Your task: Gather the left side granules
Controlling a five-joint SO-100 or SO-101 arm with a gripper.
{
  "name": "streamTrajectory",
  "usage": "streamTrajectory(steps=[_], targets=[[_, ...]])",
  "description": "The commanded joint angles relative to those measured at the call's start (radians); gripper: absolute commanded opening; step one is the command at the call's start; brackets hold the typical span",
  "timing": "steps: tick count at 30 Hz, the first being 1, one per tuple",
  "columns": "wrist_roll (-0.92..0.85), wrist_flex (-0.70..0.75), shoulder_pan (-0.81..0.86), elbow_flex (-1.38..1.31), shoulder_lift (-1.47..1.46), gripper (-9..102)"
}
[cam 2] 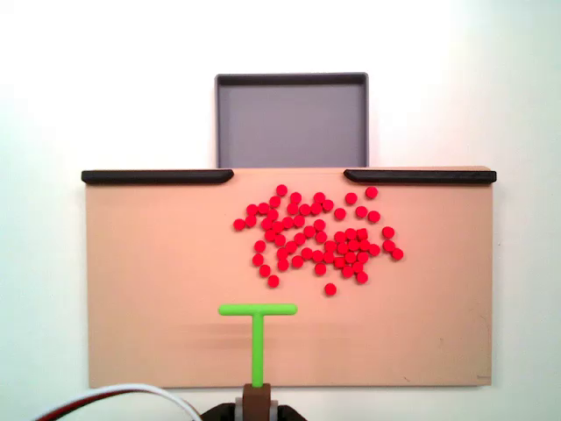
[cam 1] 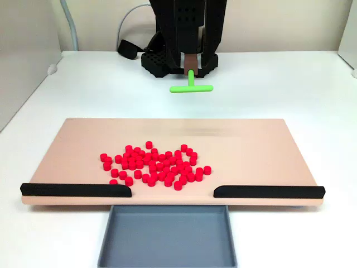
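The granules (cam 1: 153,164) are dozens of tiny red cylinders lying in a loose cluster on the tan board (cam 1: 251,151). They sit left of centre in a fixed view from the front and right of centre (cam 2: 320,237) in a fixed view from above. My gripper (cam 1: 191,68) is shut on the stem of the green T-shaped tool (cam 1: 191,87). The tool's crossbar (cam 2: 257,310) faces the granules, a short gap away. A faint shadow on the board suggests the tool hangs above it. Seen from above, the gripper (cam 2: 257,399) is at the bottom edge.
Two black rails (cam 1: 75,190) (cam 1: 268,191) line the board's edge on the side away from the arm, with a gap between them. A grey tray (cam 1: 167,234) sits just beyond that gap. The arm's black base (cam 1: 178,58) stands behind the board. A white cable (cam 2: 131,399) runs beside it.
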Motion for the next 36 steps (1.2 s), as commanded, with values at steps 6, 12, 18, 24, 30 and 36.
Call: streamTrajectory(steps=[6, 12, 18, 24, 30, 36], targets=[[0.018, -0.003, 0.04, -0.008, -0.002, 0], [0.015, -0.003, 0.04, -0.009, 0.003, 0], [0.006, -0.003, 0.041, -0.008, 0.008, 0], [0.009, -0.002, 0.037, -0.008, 0.006, 0], [0.014, -0.006, 0.035, -0.008, 0.006, 0], [0.017, -0.006, 0.031, -0.008, 0.002, 0]])
